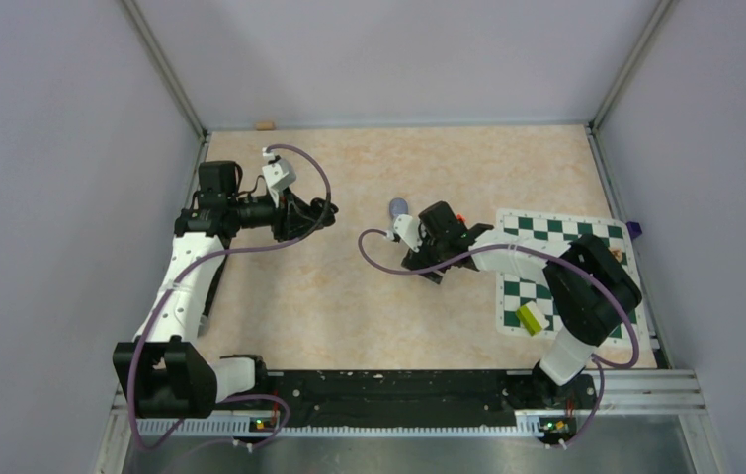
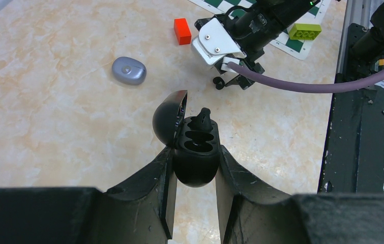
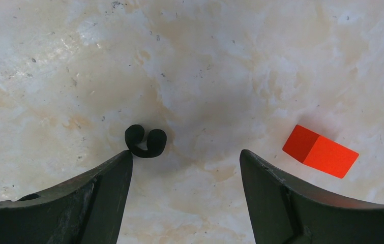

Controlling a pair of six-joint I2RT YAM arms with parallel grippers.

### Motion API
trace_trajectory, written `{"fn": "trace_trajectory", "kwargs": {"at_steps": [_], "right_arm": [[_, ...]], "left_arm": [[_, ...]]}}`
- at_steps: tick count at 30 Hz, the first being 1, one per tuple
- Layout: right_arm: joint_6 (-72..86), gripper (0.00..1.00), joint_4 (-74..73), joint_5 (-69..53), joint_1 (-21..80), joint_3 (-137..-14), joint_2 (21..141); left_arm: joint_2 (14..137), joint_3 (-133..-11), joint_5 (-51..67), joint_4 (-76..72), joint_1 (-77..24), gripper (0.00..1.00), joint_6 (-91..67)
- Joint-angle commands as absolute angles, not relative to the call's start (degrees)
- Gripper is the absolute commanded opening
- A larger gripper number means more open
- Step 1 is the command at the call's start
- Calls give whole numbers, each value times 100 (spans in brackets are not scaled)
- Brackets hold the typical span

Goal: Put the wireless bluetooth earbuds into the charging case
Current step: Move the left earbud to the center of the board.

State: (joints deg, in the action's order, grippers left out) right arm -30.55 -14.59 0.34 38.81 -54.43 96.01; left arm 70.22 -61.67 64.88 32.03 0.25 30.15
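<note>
One black earbud sits in the top slot of the black charging case. It leans to one side and is not pushed all the way down. The lid of the case is open and swings out to the left of the frame. The case is in the lower middle of the left wrist view. The left jaws are shut tight on it, with one finger on each side of the case. They hold it over the counter.

The other black earbud lies on the counter. In the right wrist view it is a little left of the middle. It looks like two small round lumps joined together. It is right at the tip of the finger on the left side of that frame, and I cannot tell if they touch. The right jaws are wide open, point down at the counter and hold nothing. A red block lies at the right of that frame, just past the other finger.

A gray-purple oval pod lies closed in the upper left of the left wrist view.

In the top view, a green and white chess mat lies on the right side of the counter. The right arm reaches over it. A green brick sits on the lower part of the mat.
</note>
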Motion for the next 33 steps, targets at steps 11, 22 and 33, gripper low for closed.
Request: {"fn": "trace_trajectory", "kwargs": {"at_steps": [11, 22, 33], "right_arm": [[-3256, 77, -1648, 483, 3586, -5419, 9528], [-2954, 76, -1867, 48, 3267, -5633, 9237], [-1021, 50, -2071, -3198, 1865, -5848, 9374]], "left_arm": [[6853, -6165, 6630, 3009, 26, 0, 3037], [6847, -6161, 6627, 3011, 26, 0, 3055], [6848, -6161, 6618, 2990, 27, 0, 3041]]}}
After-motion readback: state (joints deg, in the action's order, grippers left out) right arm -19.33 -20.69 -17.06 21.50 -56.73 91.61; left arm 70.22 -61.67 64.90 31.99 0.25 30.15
